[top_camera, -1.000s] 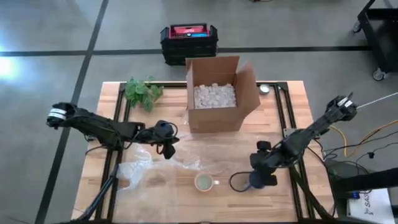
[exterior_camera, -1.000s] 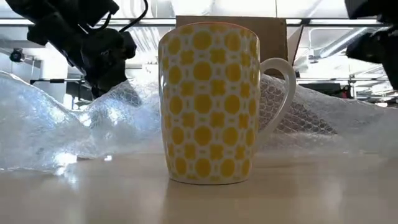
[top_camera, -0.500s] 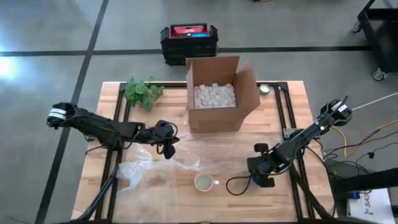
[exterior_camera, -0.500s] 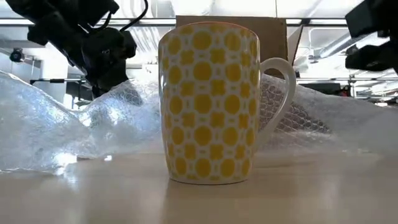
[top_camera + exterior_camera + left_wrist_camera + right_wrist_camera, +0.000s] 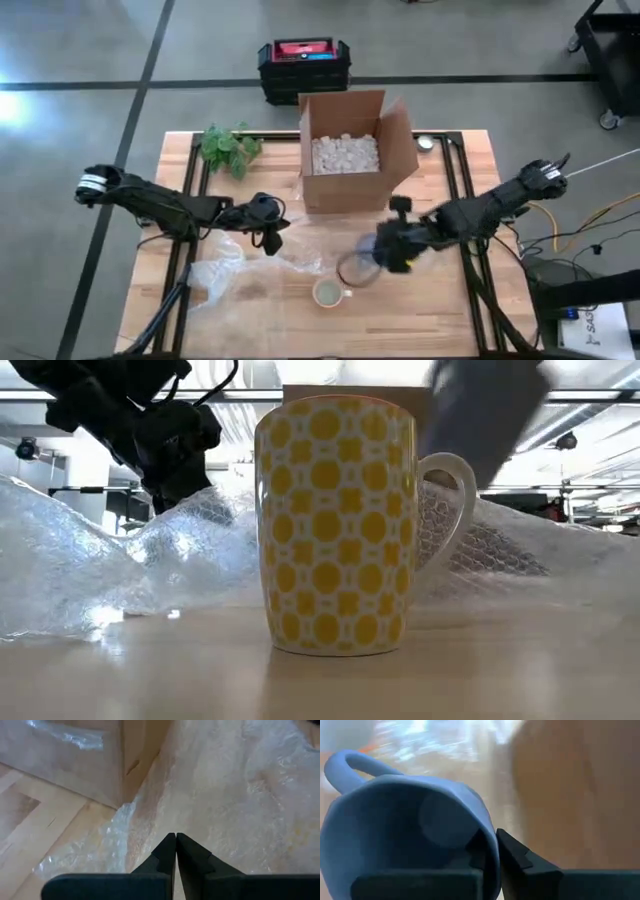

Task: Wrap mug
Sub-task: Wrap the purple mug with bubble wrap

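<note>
High view: the wooden table (image 5: 470, 160) carries an open cardboard box (image 5: 345, 190) of loose fill at its far side, with a crumpled sheet of bubble wrap (image 5: 235, 270) spread in front of it toward the left arm.

The left gripper (image 5: 270, 238) sits over the wrap's far edge. Its fingers are pressed together; nothing is caught between them.

The right gripper (image 5: 388, 250) is in the air near the box's front, above the wrap's right end. It is clamped on the wall of a blue mug (image 5: 405, 830), one finger inside and one outside.

A yellow mug (image 5: 335, 525) stands just in front of the wrap, upright, mouth up, handle toward the right arm's side.

The step in hand looks like bringing the blue mug to the wrap. Next it probably needs setting down on open sheet, clear of the yellow mug.

The blue mug's mouth faces back at the wrist, so its long axis likely runs along the fingers.
</note>
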`<state>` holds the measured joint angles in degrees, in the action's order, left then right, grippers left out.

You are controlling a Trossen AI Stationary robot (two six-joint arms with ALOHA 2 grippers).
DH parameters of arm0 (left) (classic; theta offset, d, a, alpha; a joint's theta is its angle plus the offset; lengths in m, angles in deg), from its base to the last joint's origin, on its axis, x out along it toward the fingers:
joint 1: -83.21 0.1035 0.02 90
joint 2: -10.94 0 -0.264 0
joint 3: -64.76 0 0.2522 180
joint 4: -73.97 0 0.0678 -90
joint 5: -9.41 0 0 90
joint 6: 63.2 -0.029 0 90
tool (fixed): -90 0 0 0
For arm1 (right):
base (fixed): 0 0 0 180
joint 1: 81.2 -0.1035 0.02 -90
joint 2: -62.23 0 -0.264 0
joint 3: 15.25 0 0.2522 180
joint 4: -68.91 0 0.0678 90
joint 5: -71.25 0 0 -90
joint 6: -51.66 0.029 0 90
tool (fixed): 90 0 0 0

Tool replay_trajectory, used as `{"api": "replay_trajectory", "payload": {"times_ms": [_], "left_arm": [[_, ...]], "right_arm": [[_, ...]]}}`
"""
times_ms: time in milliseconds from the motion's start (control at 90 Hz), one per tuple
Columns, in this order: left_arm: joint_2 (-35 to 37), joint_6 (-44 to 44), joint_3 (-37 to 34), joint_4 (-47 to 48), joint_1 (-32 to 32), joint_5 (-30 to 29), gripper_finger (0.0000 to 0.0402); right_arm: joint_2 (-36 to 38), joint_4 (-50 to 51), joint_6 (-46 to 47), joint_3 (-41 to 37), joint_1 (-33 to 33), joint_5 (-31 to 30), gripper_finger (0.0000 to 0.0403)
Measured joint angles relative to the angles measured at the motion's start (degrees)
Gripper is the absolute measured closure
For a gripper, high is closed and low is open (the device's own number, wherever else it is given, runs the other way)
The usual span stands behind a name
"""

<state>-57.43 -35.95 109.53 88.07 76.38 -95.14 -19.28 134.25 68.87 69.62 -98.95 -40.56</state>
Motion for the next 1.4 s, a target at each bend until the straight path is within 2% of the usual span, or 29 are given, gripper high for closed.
{"api": "replay_trajectory", "payload": {"times_ms": [200,300,433,811,944,1067,1400], "left_arm": [[0.00,-0.24,0.00,-0.42,0.00,0.02,0.0402],[0.00,-0.46,0.00,-0.54,0.01,0.02,0.0402],[0.00,-0.84,0.00,-0.78,0.00,0.02,0.0402],[0.00,-0.87,0.00,-0.85,0.00,0.02,0.0402],[0.00,-0.87,0.00,-1.10,0.00,0.02,0.0402],[0.00,-0.87,0.00,-1.41,0.02,0.02,0.0402],[0.00,-0.85,0.00,-1.41,0.02,0.04,0.0402]], "right_arm": [[-8.41,-1.54,-0.87,-0.22,5.97,4.04,0.0395],[-12.33,-1.86,-0.74,-0.15,7.36,7.57,0.0395],[-16.51,-2.59,-0.81,0.86,8.32,8.37,0.0395],[-18.06,-6.48,-2.72,2.41,10.64,8.91,0.0383],[-17.75,-5.46,-4.93,3.97,10.80,10.72,0.0393],[-18.12,-8.60,-4.45,4.67,11.94,15.81,0.0397],[-24.37,-7.77,-3.14,4.29,11.95,15.94,0.0344]]}}
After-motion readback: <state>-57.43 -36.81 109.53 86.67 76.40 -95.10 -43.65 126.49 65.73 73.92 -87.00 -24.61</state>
